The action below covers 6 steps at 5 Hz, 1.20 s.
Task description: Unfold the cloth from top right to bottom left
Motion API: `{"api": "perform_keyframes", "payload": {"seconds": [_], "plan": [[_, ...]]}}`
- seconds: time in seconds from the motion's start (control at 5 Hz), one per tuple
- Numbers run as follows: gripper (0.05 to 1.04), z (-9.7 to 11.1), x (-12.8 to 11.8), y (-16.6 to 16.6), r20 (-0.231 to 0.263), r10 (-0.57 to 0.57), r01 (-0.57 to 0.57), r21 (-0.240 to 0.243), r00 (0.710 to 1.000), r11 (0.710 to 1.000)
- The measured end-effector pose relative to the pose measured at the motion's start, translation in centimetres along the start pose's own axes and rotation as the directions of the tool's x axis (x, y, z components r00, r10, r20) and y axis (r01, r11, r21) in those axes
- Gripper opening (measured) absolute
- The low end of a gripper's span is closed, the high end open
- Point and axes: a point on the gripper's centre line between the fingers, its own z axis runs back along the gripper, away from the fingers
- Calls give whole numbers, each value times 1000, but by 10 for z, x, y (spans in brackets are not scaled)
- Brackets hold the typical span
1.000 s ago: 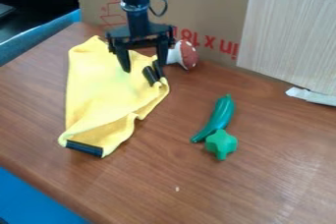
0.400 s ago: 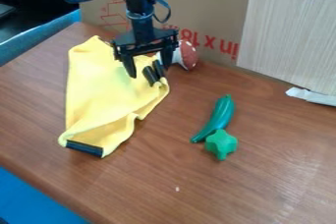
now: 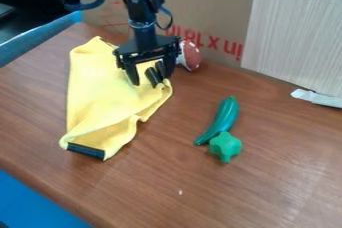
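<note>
Descending slightly, the gripper (image 3: 151, 80) is holding its jaws apart, partly obscuring the cloth (image 3: 100, 97) directly behind it.

We see our black WidowX 250 arm (image 3: 141, 17) hanging from the top edge of the view, its lower part tilted slightly, with a dark blue cable (image 3: 97, 4) looping out beside it. Our two-finger gripper (image 3: 151, 80) points down over the far left part of the tabletop (image 3: 280, 172), near its far edge, and we have its fingers (image 3: 133, 75) spread well apart
</note>
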Motion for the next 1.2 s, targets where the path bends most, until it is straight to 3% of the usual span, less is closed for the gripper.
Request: {"api": "perform_keyframes", "payload": {"seconds": [0.2, 0.6, 0.8, 1.0, 1.2], "plan": [[972, -9, 0, 3, 2, 5, -5, 14, 1000, 1000], [394, -14, -3, -2, 10, -3, 3, 16, 1000, 1000], [174, -14, -4, -4, 3, -23, 23, 10, 1000, 1000], [71, -8, -10, -6, -34, -54, 53, -15, 998, 998], [56, 13, -3, 2, -61, -32, 27, -69, 998, 997]]}}
